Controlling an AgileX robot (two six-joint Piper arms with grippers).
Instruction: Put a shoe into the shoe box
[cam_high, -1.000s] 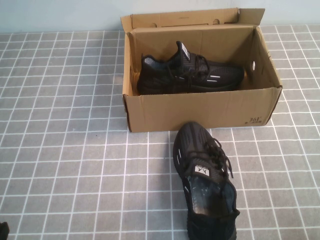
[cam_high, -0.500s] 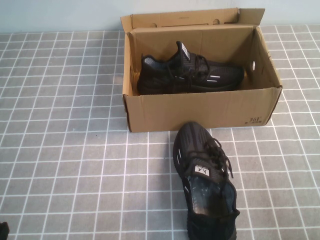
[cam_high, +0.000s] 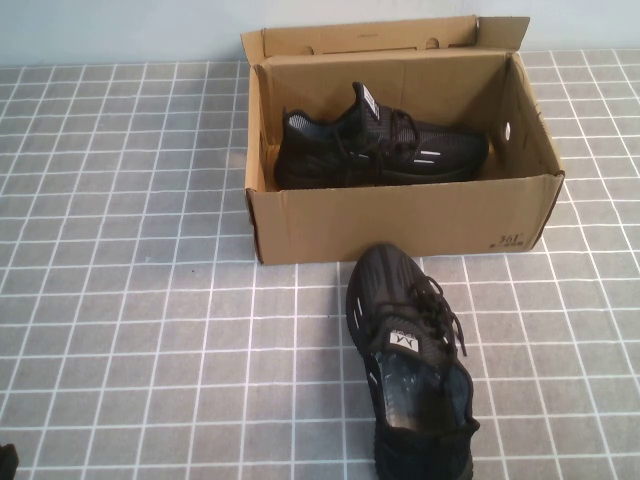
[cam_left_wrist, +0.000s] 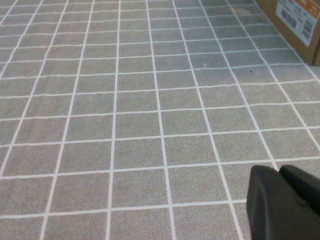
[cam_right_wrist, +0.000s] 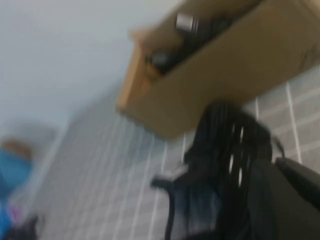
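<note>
The brown shoe box (cam_high: 400, 225) stands open at the back middle of the table. One black sneaker (cam_high: 380, 150) lies inside it, toe to the right. A second black shoe (cam_high: 410, 350) lies on the table in front of the box, toe towards the box. My left gripper (cam_left_wrist: 278, 171) is shut and empty, low over the tiles at the near left; only a tip of it shows in the high view (cam_high: 6, 462). My right gripper (cam_right_wrist: 274, 164) is shut beside the heel end of the near shoe (cam_right_wrist: 225, 145), out of the high view.
The table is a grey tiled surface with white grid lines (cam_high: 130, 250). A corner of the box with a printed label shows in the left wrist view (cam_left_wrist: 300, 20). The box also shows in the right wrist view (cam_right_wrist: 235, 75).
</note>
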